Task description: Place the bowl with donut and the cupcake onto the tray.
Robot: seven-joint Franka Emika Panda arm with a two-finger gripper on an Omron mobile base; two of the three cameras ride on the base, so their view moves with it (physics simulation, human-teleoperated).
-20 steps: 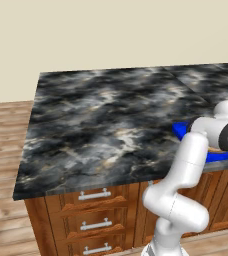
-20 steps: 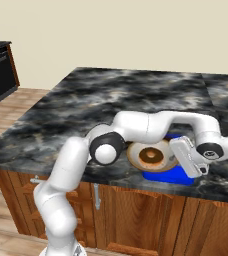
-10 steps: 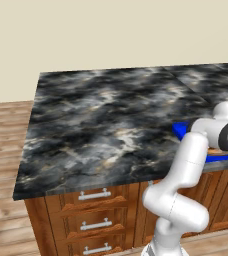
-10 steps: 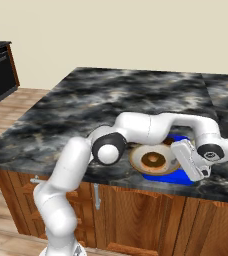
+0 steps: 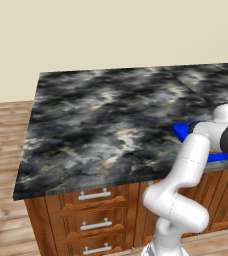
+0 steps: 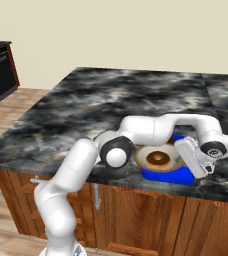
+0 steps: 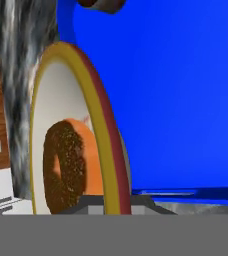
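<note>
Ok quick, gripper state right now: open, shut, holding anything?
Gripper: shut, fingers clamped on the rim of the bowl with the donut inside, over the blue tray.

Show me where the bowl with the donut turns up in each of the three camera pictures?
Left base view: I cannot make it out; the arm covers that spot on the blue tray.
Right base view: the bowl sits low and right of centre, on the tray.
Hand view: the bowl stands left of centre, rim toward the camera.
Shared landmark: the blue tray.
</note>
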